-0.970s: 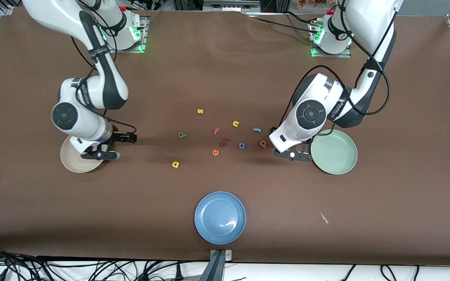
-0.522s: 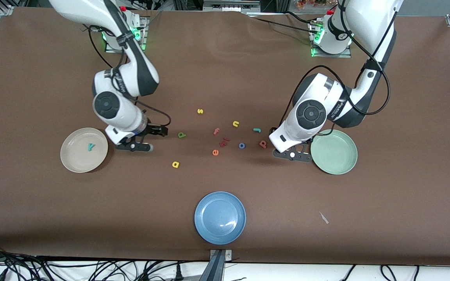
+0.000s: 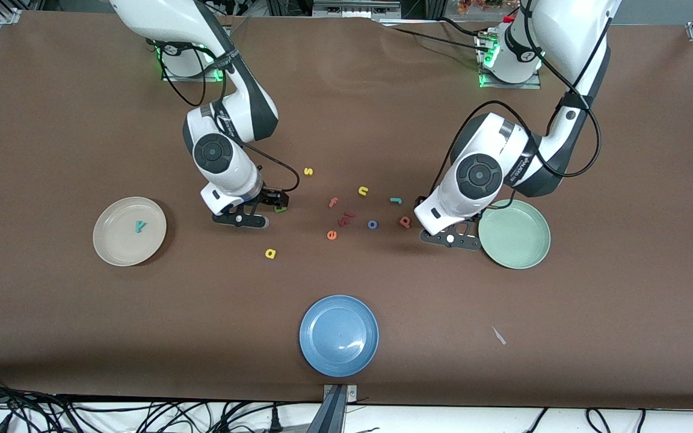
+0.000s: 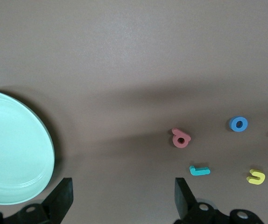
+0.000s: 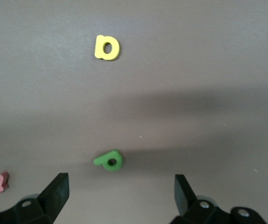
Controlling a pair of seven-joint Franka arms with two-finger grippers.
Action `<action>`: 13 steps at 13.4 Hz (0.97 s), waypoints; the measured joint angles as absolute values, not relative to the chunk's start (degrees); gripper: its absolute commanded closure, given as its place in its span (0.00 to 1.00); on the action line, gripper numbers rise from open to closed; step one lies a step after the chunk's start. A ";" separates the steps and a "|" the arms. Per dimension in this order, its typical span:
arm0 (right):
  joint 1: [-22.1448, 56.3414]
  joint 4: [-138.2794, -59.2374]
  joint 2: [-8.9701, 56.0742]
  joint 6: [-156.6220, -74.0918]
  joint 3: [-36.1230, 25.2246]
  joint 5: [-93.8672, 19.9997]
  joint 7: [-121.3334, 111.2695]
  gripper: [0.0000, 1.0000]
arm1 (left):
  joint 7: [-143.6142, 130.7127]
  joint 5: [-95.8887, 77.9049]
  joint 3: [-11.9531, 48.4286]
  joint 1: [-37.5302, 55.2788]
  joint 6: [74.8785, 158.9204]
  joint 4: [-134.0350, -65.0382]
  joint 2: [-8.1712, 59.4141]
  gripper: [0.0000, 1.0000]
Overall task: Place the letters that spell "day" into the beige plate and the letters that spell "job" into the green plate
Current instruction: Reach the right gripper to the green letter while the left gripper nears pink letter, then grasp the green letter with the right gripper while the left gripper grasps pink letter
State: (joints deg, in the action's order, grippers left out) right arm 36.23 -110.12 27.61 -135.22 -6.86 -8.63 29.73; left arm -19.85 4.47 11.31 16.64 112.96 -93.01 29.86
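The y (image 3: 139,227) lies in the beige plate (image 3: 112,252) at the right arm's end of the counter (image 3: 623,337) — the green plate (image 3: 527,255) at the left arm's end; loose letters between them, the a (image 3: 271,254) nearest the front camera.

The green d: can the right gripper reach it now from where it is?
Probably yes. The right gripper is over the table right by the green d, fingers open, and in the right wrist view the letter lies alone on bare table between them, with nothing in the way.

Three plates: a beige plate (image 3: 119,248), a green plate (image 3: 516,242), a blue plate (image 3: 338,337). Foam letters (image 3: 372,224) number about eleven; the dark red ones are hard to separate.
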 measured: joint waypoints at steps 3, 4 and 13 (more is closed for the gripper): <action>38.27 -110.10 30.89 -139.83 -6.80 -8.63 30.28 0.00 | -19.85 4.47 11.32 16.64 113.00 -93.01 29.86 0.05; 38.87 -110.08 31.71 -140.82 -6.80 -8.63 30.73 0.00 | -19.86 4.47 11.32 16.65 113.00 -93.01 29.86 0.05; 39.40 -110.82 33.64 -146.03 -6.91 -8.63 31.21 0.17 | -24.11 3.21 12.82 17.76 121.69 -98.07 29.79 0.11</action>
